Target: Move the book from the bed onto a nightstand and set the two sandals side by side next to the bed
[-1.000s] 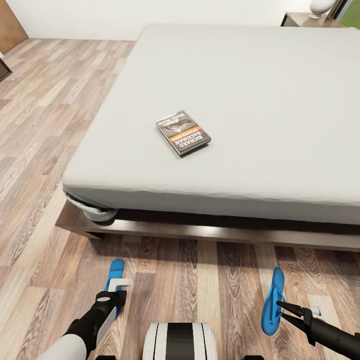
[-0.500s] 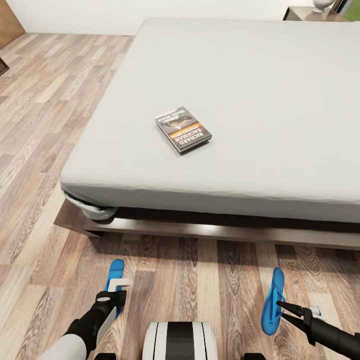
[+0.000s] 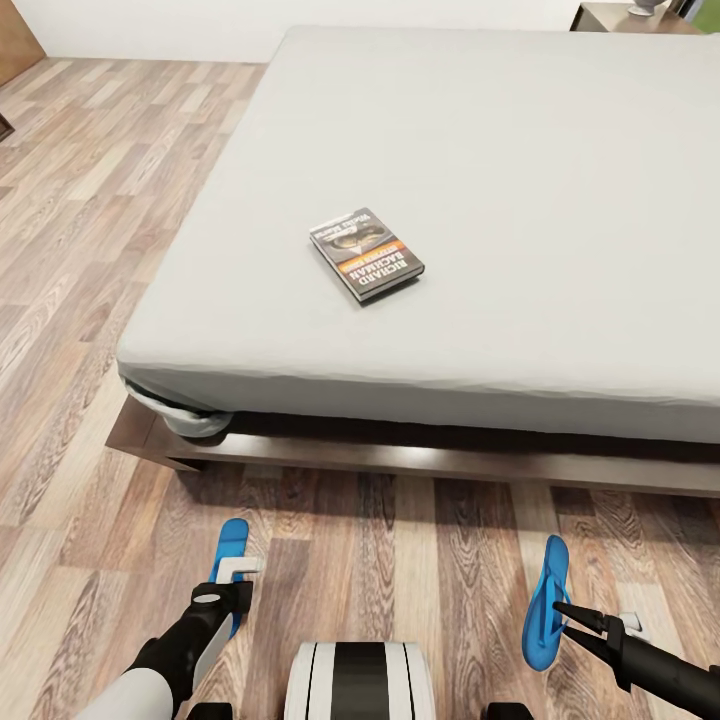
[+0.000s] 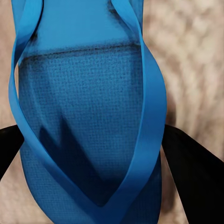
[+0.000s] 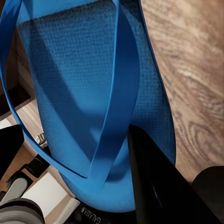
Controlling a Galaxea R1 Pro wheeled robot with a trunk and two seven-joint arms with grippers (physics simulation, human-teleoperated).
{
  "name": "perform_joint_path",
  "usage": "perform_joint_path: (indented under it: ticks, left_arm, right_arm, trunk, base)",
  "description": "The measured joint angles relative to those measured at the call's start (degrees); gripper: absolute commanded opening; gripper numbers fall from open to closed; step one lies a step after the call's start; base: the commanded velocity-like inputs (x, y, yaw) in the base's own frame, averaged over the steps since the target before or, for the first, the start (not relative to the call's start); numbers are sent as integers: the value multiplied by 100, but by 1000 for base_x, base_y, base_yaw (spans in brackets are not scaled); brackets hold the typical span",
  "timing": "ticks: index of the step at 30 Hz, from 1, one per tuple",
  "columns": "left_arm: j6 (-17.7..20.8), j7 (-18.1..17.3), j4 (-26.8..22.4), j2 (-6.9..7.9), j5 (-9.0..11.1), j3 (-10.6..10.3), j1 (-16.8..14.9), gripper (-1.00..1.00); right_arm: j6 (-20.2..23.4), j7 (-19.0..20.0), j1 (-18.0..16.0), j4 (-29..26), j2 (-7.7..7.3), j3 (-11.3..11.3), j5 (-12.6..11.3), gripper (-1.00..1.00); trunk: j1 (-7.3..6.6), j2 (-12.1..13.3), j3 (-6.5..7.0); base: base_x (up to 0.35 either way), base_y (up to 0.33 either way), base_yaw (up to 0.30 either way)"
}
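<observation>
The dark-covered book (image 3: 366, 254) lies flat on the bed (image 3: 520, 180), near the pale mattress's front left part. On either side of my base I hold the bright blue sandals over the wood floor in front of the bed frame. My left gripper (image 3: 238, 585) is shut on the left sandal (image 3: 231, 540). In the left wrist view its black fingers (image 4: 193, 175) flank the sandal (image 4: 88, 93). My right gripper (image 3: 562, 612) is shut on the right sandal (image 3: 545, 600), which hangs tilted on its edge. One right finger (image 5: 154, 186) presses on that sandal (image 5: 79, 79).
The bed's dark wooden frame (image 3: 400, 460) runs across just ahead of my base (image 3: 360, 680). Plank floor (image 3: 80, 250) stretches along the bed's left side. A low wooden top (image 3: 620, 15) shows past the bed's far right corner.
The whole picture has shifted slightly, so the camera moved: the bed and book sit a little higher in view. Both arms and the sandals hold the same pose.
</observation>
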Motion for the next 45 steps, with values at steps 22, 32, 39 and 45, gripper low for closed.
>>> perform_joint_path:
  ticks: [22,32,39,45]
  left_arm:
    - [9,0,9,0,0,0,0,100]
    - [15,0,9,0,0,0,0,100]
    - [25,16,9,0,-1,7,0,100]
    - [27,18,9,0,-1,5,0,100]
  right_arm:
    - [0,0,0,-3,0,0,-5,-100]
    - [0,0,-2,-2,0,-1,-6,-100]
    - [2,-2,0,0,0,-2,-10,-100]
    - [2,-2,-1,-2,0,5,-11,-100]
  trunk:
    - [0,0,0]
    - [0,0,0]
    - [-18,9,154]
    - [-34,17,287]
  base:
    - [0,0,0]
    - [0,0,0]
    - [0,0,0]
    - [0,0,0]
